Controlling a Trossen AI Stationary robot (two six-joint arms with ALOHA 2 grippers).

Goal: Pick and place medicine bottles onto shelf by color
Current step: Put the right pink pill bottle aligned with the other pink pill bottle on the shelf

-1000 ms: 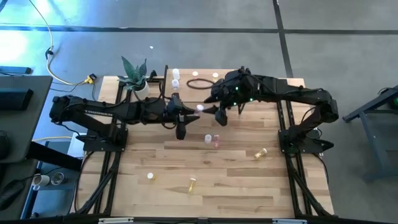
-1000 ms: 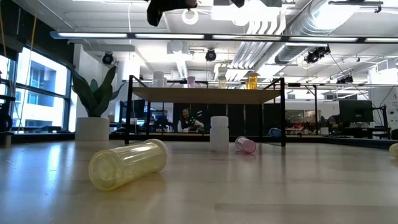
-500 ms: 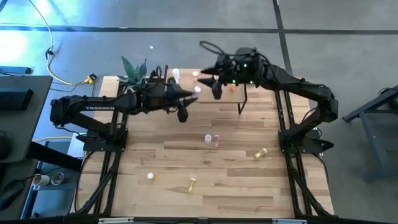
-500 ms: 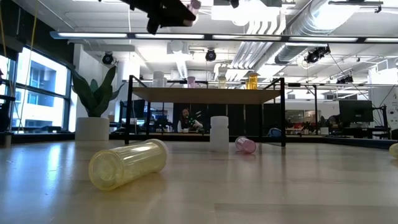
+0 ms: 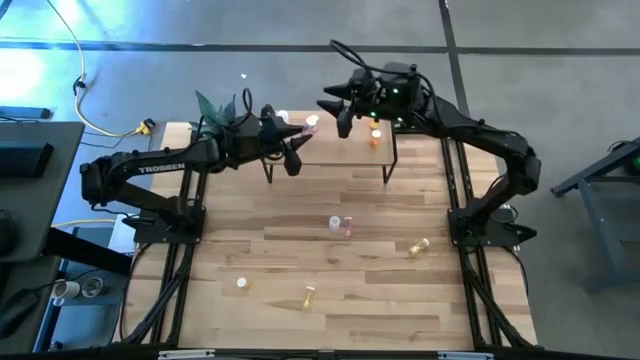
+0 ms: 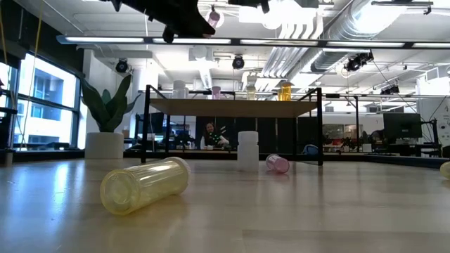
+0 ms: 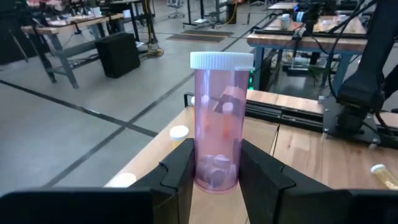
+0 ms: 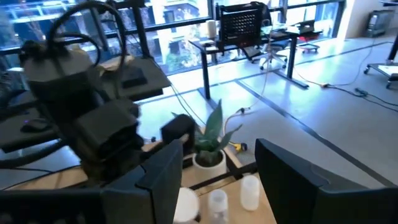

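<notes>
Pink translucent medicine bottle with a white cap [image 7: 216, 121] sits upright between the two dark fingers [image 7: 180, 171] of the left gripper [image 5: 298, 139], pinched at its lower body; the same bottle shows as a small pink spot at the gripper's tip in the high view [image 5: 311, 124] and at the top of the low view [image 6: 213, 15]. The left gripper is raised well above the table, over the far left part of the small light-wood shelf on thin black legs [image 6: 232, 107].

On that shelf, standing in a row, are a white bottle [image 6: 180, 88], a pink one [image 6: 216, 91], a pale yellow one [image 6: 251, 91] and an orange one [image 6: 285, 91].

The right gripper [image 5: 335, 104] hovers just beyond the shelf's far edge, its fingers spread apart with nothing between them, close to the left gripper's tip.

On the wooden tabletop [image 5: 380, 290], a white bottle [image 5: 335, 222] stands near the middle with a pink bottle [image 5: 347, 229] lying just beside it. A pale yellow bottle [image 5: 418, 245] lies to the right, another pale yellow one [image 5: 309, 296] lies near the front, and a white-capped bottle [image 5: 241, 283] stands at the near left. A green potted plant in a white pot [image 6: 105, 123] stands at the far left corner.
</notes>
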